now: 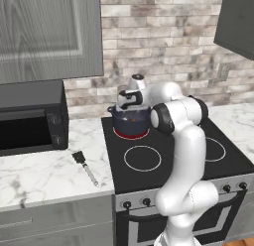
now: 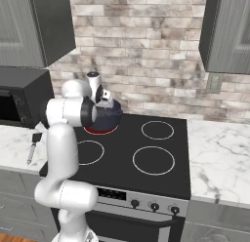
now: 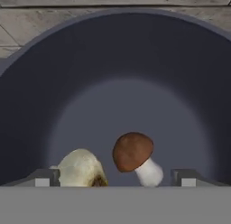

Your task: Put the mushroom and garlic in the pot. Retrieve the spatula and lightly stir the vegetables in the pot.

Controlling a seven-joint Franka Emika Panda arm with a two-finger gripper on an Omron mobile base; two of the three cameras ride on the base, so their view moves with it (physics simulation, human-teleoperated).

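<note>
Claw (image 3: 115,177) spread wide, empty, over pot (image 3: 122,74) on rear-left burner; mushroom (image 3: 134,153) and garlic (image 3: 81,169) inside. Loading looks done; next lift clear, fetch spatula (image 1: 85,167) from left counter

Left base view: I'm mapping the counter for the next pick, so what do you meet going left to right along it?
Microwave → spatula → pot on the red burner, gripper above it → arm's white elbow.
</note>
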